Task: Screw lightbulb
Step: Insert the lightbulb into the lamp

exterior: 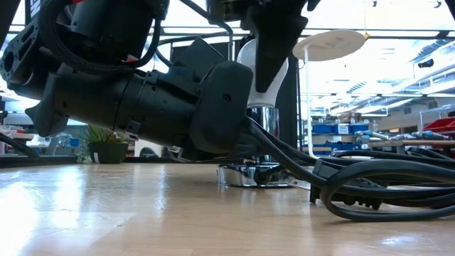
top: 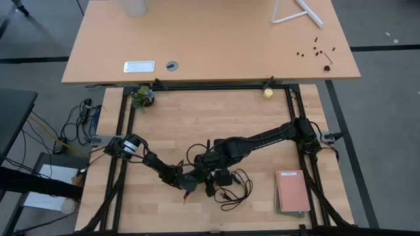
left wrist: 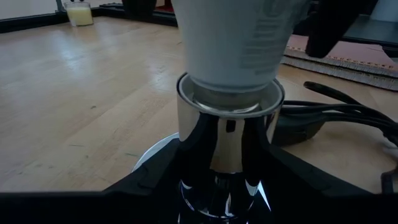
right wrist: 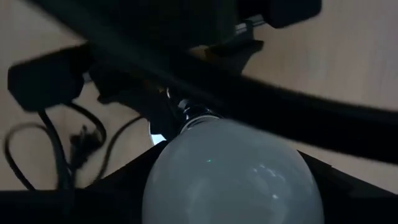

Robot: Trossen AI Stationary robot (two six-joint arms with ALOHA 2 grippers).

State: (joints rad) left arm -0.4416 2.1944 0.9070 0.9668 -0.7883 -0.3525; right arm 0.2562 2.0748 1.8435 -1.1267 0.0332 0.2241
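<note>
The white lightbulb (exterior: pixel 264 71) stands upright with its base in the mouth of a chrome socket (left wrist: pixel 227 134), which rises from a round silver disc (exterior: pixel 250 175) on the wooden table. My left gripper (left wrist: pixel 227 183) reaches in low from the table's left and is shut on the socket. My right gripper (right wrist: pixel 233 186) comes down from above and is shut on the bulb's white dome (right wrist: pixel 233 168). In the high view both grippers meet at the table's near middle (top: pixel 200 178), and the arms hide the bulb there. My left gripper has the socket's chrome barrel (left wrist: pixel 211 155) between its two fingers, one on each side, coming in nearly level from the table's left. The socket stands upright on its disc on the table. My right gripper pinches the bulb's wide upper part (exterior: pixel 277 67) between its two fingers (exterior: pixel 274 43), pointing down from above. The bulb stands upright, its base inside the socket's mouth (left wrist: pixel 230 102).
A black cord with a plug (exterior: pixel 377 188) coils on the table right of the socket. A pink notebook (top: pixel 292 191) lies near the right front. A small plant (top: pixel 141 97) and a yellowish candle in a glass jar sit at the far edge.
</note>
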